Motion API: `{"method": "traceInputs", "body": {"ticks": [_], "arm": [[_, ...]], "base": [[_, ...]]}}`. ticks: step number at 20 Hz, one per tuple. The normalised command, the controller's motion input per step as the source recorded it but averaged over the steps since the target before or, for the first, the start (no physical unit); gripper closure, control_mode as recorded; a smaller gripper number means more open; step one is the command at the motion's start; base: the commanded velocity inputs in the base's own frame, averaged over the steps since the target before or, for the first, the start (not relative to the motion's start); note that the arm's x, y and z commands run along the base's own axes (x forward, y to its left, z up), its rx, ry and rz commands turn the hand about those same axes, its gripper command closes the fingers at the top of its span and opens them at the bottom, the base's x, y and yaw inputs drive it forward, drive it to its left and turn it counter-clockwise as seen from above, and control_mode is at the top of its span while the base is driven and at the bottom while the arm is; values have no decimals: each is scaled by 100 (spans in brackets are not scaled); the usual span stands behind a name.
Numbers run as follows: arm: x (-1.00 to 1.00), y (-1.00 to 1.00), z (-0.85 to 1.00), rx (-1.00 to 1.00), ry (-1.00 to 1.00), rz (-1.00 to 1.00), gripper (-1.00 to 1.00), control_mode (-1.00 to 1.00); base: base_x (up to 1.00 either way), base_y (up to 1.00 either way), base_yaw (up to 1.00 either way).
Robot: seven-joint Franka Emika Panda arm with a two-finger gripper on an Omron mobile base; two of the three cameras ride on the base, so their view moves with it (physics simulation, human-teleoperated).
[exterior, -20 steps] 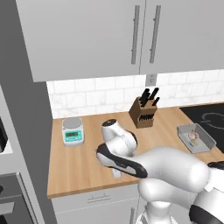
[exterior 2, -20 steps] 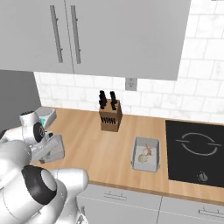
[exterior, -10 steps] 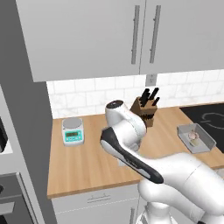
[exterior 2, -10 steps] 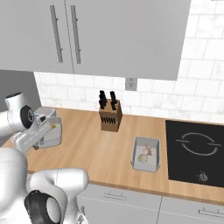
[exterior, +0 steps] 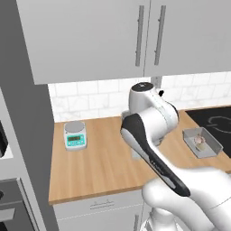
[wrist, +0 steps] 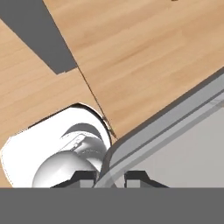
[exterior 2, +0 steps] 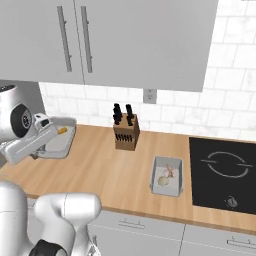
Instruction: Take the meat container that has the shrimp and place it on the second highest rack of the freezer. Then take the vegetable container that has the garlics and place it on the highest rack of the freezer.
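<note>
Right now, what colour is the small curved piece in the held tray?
Orange; the shrimp in the shallow grey tray, clearest in right base view.

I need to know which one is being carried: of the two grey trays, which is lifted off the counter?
The meat container, the tray with the orange shrimp, up at the gripper by the arm. The vegetable container with garlics lies on the counter.

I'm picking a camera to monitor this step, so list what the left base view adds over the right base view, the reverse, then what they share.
Left base view adds the kitchen scale. Right base view adds the shrimp in the meat container and the knife block's body. Both share the vegetable container with garlics, the cooktop, a wall outlet and the wooden counter.
</note>
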Motion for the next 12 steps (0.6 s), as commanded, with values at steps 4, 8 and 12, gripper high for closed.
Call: {"method": "traceInputs", "body": {"ticks": [4,8,12], "arm": [[-54,-4,38,5,-12,-32,100,-100],[-68,0,11,1,-13,-9,100,-100],[0,0,0,0,0,0,100,100]], "base": [[0,0,0],[0,0,0],[-100,17,0]]}}
